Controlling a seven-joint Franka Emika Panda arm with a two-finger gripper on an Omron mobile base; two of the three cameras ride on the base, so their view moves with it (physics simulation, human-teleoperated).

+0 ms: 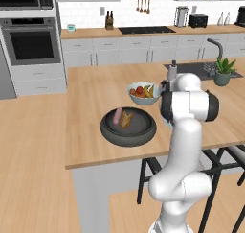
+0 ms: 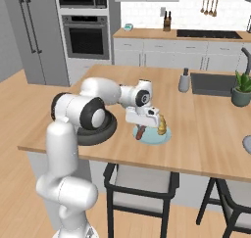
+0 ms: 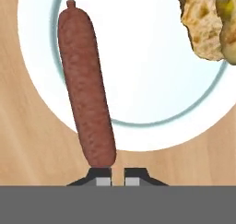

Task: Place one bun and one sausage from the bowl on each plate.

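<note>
Sausage (image 3: 86,87) lies on plate (image 3: 152,80) (jaws closed).

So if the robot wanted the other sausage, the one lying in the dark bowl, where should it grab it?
Probably across the middle of the sausage, coming straight down from above. It lies flat in the dark bowl, and the bun sits close on one side, so fingers astride its narrow width need care there.
</note>
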